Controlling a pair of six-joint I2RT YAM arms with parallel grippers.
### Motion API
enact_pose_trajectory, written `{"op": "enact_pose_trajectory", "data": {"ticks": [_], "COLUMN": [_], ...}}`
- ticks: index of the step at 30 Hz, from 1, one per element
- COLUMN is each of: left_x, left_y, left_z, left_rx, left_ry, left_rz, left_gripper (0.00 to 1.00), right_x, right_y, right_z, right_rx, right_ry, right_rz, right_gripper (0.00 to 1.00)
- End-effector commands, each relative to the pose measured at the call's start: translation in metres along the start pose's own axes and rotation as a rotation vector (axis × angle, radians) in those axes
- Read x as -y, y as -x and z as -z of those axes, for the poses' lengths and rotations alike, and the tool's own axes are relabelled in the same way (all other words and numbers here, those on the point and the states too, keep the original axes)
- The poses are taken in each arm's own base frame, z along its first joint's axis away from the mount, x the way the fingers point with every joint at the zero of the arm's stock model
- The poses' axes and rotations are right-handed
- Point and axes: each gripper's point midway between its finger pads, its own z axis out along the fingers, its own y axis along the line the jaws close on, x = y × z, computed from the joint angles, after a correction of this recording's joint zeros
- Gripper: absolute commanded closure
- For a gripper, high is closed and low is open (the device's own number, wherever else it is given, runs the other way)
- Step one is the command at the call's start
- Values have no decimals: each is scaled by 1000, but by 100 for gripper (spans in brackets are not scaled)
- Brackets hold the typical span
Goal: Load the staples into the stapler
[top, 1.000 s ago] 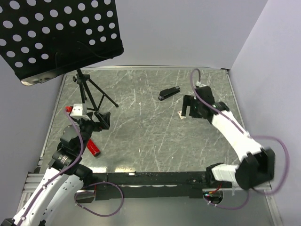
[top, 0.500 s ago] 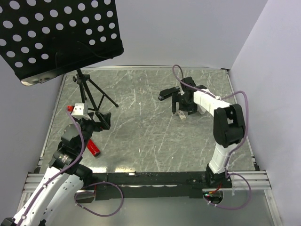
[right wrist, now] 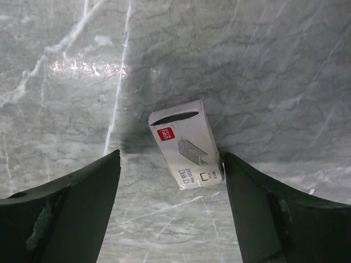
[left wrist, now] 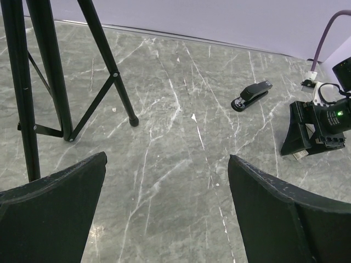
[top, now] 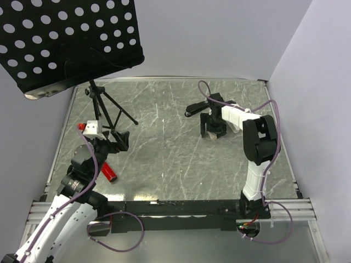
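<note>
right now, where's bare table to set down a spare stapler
The widest bare patch of table lies between the tripod and the right claw. The near strip from the red stapler to the right arm's base is also free. Crowded: around the right claw, with the black stapler and box close by.
</note>
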Motion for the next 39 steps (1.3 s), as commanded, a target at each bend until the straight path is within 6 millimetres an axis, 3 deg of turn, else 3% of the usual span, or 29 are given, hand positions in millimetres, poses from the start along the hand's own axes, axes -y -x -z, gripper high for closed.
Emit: {"op": "enact_pose_trajectory", "data": {"ticks": [1, 15, 20, 22, 27, 28, 34, 39], "left_x": [6, 8, 10, 11, 15, 15, 21, 20], "left_y": [22, 21, 19, 18, 15, 13, 6, 6], "left_z": [3, 3, 2, 1, -2, -3, -6, -7], "left_rx": [53, 49, 43, 38, 21, 13, -18, -24], "left_ry": [-15, -30, -37, -42, -62, -63, -93, -83], "left_rz": [16, 15, 14, 14, 9, 8, 2, -1], "left_gripper": [3, 3, 3, 3, 3, 3, 3, 3], "right_x": [0, -4, -17, -31, -68, -86, -144, -163], "right_y": [11, 11, 4, -1, -34, -48, -123, -163], "right_z": [-5, -7, -2, 5, 18, 21, 37, 40], "right_rx": [27, 27, 49, 67, 80, 75, 34, -47], "right_ry": [-16, -91, -84, -65, 1, 32, 196, 286], "right_rz": [6, 107, 168, 208, 382, 449, 850, 1041], "right_gripper": [20, 52, 58, 59, 59, 59, 58, 54]}}
